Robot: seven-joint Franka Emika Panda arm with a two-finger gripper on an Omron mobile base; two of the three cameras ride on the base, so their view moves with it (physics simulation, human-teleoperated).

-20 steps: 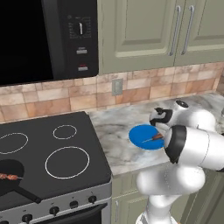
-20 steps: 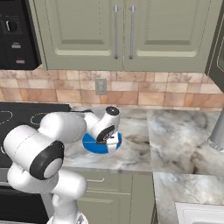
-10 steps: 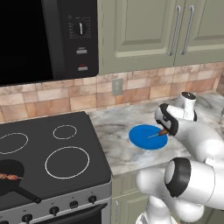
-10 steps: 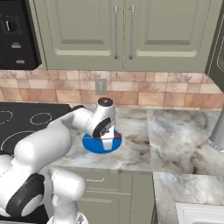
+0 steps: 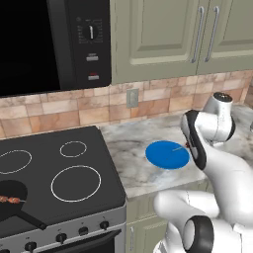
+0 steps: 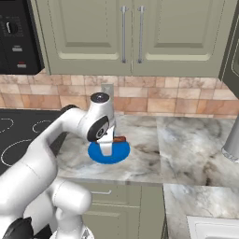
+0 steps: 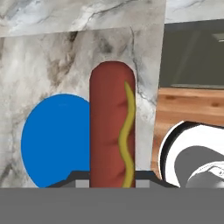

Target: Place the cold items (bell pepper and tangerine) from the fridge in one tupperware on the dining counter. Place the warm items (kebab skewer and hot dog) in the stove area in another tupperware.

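The hot dog (image 7: 112, 131), red-brown with a yellow mustard line, stands between my gripper's (image 7: 112, 178) dark tips, which are shut on it. Its end pokes out beside the hand (image 6: 120, 138) above the counter. The blue plate (image 5: 167, 154) lies bare on the marble counter, just left of the hand in the left base view and under it (image 6: 108, 153) in the right base view. The kebab skewer (image 5: 9, 199) lies in a black pan (image 5: 20, 187) on the stove's front left. Bell pepper, tangerine and tupperware are out of view.
The black stove top (image 5: 59, 173) lies left of the plate, with a microwave (image 5: 49, 44) above it. Green cabinets (image 6: 126, 37) hang over the counter. A grey metal object (image 6: 232, 140) and a sink corner (image 6: 214, 226) are at the right.
The hand has swung from over the blue plate toward its right edge and turned, carrying the hot dog along. The plate now shows bare.
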